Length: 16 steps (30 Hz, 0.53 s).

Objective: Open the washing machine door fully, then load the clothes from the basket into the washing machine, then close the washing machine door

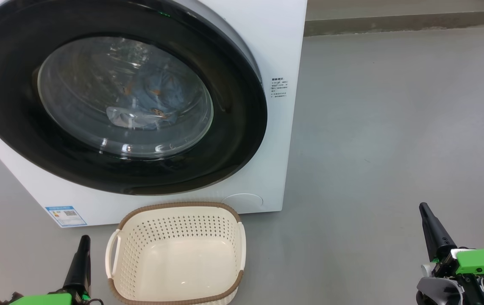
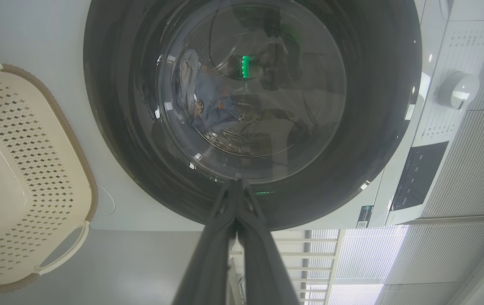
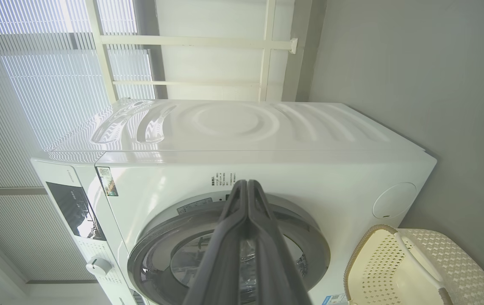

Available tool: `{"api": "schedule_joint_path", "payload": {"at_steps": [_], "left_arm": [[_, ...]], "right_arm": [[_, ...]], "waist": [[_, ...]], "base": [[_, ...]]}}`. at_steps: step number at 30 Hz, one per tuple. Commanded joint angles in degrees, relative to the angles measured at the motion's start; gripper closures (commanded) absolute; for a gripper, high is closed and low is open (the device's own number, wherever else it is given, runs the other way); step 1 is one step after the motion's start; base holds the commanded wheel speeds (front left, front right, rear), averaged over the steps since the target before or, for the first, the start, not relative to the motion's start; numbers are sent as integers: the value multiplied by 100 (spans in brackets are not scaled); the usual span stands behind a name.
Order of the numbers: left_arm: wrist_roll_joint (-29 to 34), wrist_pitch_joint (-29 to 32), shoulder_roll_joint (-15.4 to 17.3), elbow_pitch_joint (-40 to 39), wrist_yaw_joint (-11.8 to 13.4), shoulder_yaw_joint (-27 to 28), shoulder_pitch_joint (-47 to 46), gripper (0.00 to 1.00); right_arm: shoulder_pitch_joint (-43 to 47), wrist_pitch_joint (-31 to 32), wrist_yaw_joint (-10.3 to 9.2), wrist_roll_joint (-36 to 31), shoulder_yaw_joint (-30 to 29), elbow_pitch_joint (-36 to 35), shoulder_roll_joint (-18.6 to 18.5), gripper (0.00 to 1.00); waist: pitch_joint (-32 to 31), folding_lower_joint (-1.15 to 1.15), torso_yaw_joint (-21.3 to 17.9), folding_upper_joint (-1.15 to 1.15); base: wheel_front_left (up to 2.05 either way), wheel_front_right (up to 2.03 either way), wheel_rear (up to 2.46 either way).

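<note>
The washing machine (image 1: 273,38) stands white in front of me, its glossy black door (image 1: 235,140) pressed flat against the front. Through the glass window I see the light blue clothes (image 1: 155,95) lying inside the drum. The cream basket (image 1: 178,205) sits on the floor just below the door with nothing in it. My left gripper (image 1: 84,240) is shut and empty, low beside the basket's left handle. My right gripper (image 1: 424,207) is shut and empty, off to the right over the floor. In the left wrist view the left gripper (image 2: 237,183) points at the door (image 2: 373,106), with the clothes (image 2: 208,103) behind the glass.
Grey floor (image 1: 394,127) spreads to the right of the machine, up to a wall base (image 1: 394,23). A round service flap (image 1: 242,200) sits at the machine's lower front. The right wrist view has the control panel (image 3: 72,207), a knob (image 3: 98,266) and window blinds (image 3: 34,84).
</note>
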Motion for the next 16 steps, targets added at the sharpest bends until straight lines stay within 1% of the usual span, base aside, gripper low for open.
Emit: {"api": "schedule_joint_path", "payload": {"at_steps": [1,16], "left_arm": [[-41,37,51,-181,-5,186,-254,100],[-41,36,51,-181,-5,186,-254,100]], "right_arm": [[-247,-15,10,64,136,-180,-87,100],[-246,-23,10,72,146,-181,-94,100]], "waist": [[0,0,0,0],[0,0,0,0]], "base": [[0,0,0],[0,0,0]]}}
